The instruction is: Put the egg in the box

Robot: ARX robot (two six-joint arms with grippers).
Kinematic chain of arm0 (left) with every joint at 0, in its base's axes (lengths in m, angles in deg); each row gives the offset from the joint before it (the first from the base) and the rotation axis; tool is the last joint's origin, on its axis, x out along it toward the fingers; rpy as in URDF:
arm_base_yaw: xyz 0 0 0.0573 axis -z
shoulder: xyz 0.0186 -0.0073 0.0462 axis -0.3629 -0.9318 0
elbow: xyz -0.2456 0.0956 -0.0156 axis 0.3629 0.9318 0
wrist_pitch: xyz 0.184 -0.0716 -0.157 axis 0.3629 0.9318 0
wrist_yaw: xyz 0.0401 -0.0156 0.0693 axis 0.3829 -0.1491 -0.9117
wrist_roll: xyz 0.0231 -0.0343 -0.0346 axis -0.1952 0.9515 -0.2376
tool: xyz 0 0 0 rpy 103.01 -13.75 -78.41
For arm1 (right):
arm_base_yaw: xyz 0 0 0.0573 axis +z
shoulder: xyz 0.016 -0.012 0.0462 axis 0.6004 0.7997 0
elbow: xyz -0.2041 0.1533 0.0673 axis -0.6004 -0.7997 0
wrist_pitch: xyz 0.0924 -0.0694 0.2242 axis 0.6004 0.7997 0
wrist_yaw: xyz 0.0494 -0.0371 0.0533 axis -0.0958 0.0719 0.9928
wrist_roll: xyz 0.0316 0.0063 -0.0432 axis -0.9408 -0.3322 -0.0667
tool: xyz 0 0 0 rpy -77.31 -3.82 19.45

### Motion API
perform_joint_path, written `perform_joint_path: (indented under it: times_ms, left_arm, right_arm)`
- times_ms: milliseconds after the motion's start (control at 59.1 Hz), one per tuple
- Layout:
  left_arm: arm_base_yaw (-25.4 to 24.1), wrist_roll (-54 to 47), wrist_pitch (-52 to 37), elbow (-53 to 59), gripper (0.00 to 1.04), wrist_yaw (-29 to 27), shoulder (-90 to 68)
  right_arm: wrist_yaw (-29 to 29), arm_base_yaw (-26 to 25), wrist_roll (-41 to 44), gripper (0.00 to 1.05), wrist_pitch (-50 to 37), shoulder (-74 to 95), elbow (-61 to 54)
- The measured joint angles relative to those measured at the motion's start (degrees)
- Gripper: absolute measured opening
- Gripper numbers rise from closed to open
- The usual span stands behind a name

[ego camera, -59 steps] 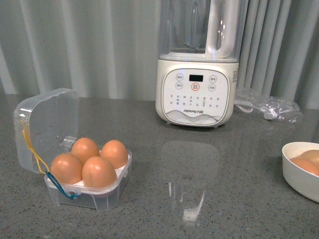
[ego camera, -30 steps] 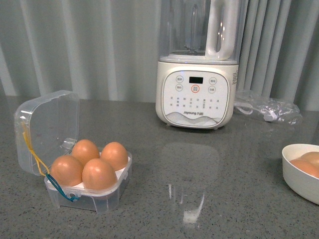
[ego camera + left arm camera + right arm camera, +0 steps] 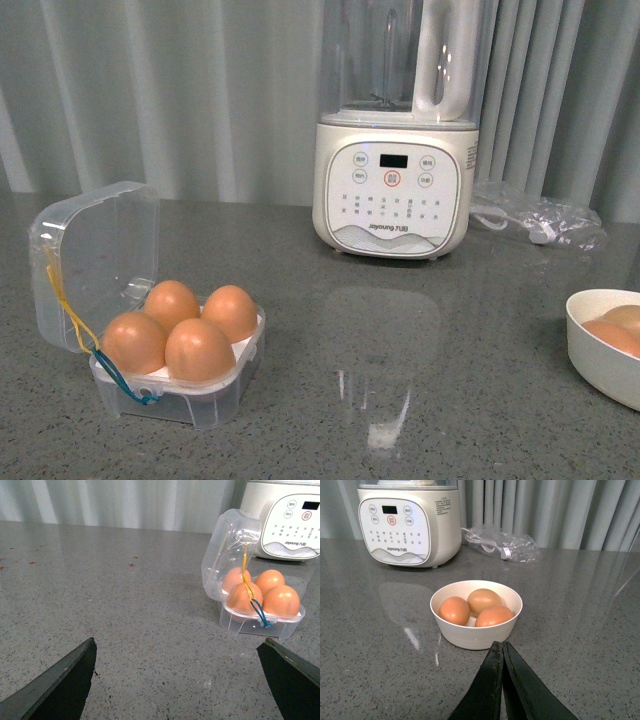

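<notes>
The clear plastic box (image 3: 112, 392) stands open at the table's front left, lid tilted back, all its holes filled with brown eggs (image 3: 200, 347). It also shows in the left wrist view (image 3: 224, 560), with yellow and blue cords on its side. My left gripper (image 3: 180, 652) is open and empty above bare table, well short of the box. My right gripper (image 3: 502, 647) is shut and empty, just in front of a white bowl (image 3: 470, 635) holding three brown eggs (image 3: 454, 610). Neither gripper shows in the front view.
A white blender (image 3: 392, 190) stands at the back centre, with a bagged cord (image 3: 540, 215) to its right. The white bowl shows at the right edge of the front view (image 3: 590, 355). Grey curtains hang behind the grey speckled table.
The front view has shifted slightly, the box sitting a little lower than two seconds ago. Nothing else has moved.
</notes>
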State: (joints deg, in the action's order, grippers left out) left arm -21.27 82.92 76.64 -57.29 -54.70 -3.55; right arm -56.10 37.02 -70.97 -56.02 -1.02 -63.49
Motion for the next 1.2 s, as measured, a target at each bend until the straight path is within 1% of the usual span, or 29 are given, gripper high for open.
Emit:
perform_joint_path:
  times_ms: [271,338,372,660,710,744,761,778,846,863,913,930,964,1015,1066,1133,1150,1184,1201]
  left_arm:
    - [0.0,0.0,0.0,0.0,0.98,0.0,0.0]
    - [0.0,0.0,0.0,0.0,0.98,0.0,0.0]
    - [0.0,0.0,0.0,0.0,0.98,0.0,0.0]
    - [0.0,0.0,0.0,0.0,0.98,0.0,0.1]
    - [0.0,0.0,0.0,0.0,0.98,0.0,0.1]
    - [0.0,0.0,0.0,0.0,0.98,0.0,0.0]
    - [0.0,0.0,0.0,0.0,0.98,0.0,0.0]
    - [0.0,0.0,0.0,0.0,0.98,0.0,0.0]
    - [0.0,0.0,0.0,0.0,0.98,0.0,0.1]
    - [0.0,0.0,0.0,0.0,0.98,0.0,0.1]
    - [0.0,0.0,0.0,0.0,0.98,0.0,0.1]
    - [0.0,0.0,0.0,0.0,0.98,0.0,0.1]
    - [0.0,0.0,0.0,0.0,0.98,0.0,0.1]
    - [0.0,0.0,0.0,0.0,0.98,0.0,0.1]
    - [0.0,0.0,0.0,0.0,0.98,0.0,0.1]
    - [0.1,0.0,0.1,0.0,0.98,-0.1,0.0]
    - [0.5,0.3,0.6,-0.2,0.98,-1.4,-0.4]
    - [2.3,2.5,4.2,-1.3,0.98,-7.3,-2.0]
    - [3.7,3.7,7.2,-2.4,0.98,-11.3,-3.7]
  right_arm:
    - [0.0,0.0,0.0,0.03,4.4,-4.3,0.0]
    - [0.1,0.0,0.0,0.03,11.8,-9.8,0.0]
    - [0.0,0.0,0.0,0.03,13.4,-11.4,0.0]
    - [0.0,0.0,0.0,0.03,13.9,-13.5,0.0]
    - [0.0,0.0,0.0,0.14,13.9,-13.5,0.0]
    - [0.0,0.0,0.0,0.18,13.9,-13.5,0.0]
    - [0.0,0.0,0.0,0.23,13.9,-13.5,0.0]
    - [0.0,0.0,0.0,0.24,13.9,-13.5,0.0]
    - [0.0,0.0,0.0,0.36,13.9,-13.5,0.0]
    - [0.0,0.0,0.0,0.38,13.9,-13.5,0.0]
    - [0.0,0.0,0.0,0.48,13.9,-13.5,0.0]
    - [0.0,0.0,0.0,0.55,13.9,-13.5,0.0]
    - [0.0,0.0,0.0,0.59,13.9,-13.5,0.0]
    - [0.0,0.0,0.0,0.7,13.9,-13.5,0.0]
    - [0.0,0.0,0.0,0.77,13.9,-13.5,0.0]
    - [0.0,0.0,0.0,0.89,13.9,-13.5,0.0]
    - [0.0,0.0,0.0,0.91,13.9,-13.5,0.0]
    - [0.0,0.0,0.0,0.96,13.9,-13.5,0.0]
    - [0.0,0.0,0.0,0.99,13.9,-13.5,0.0]
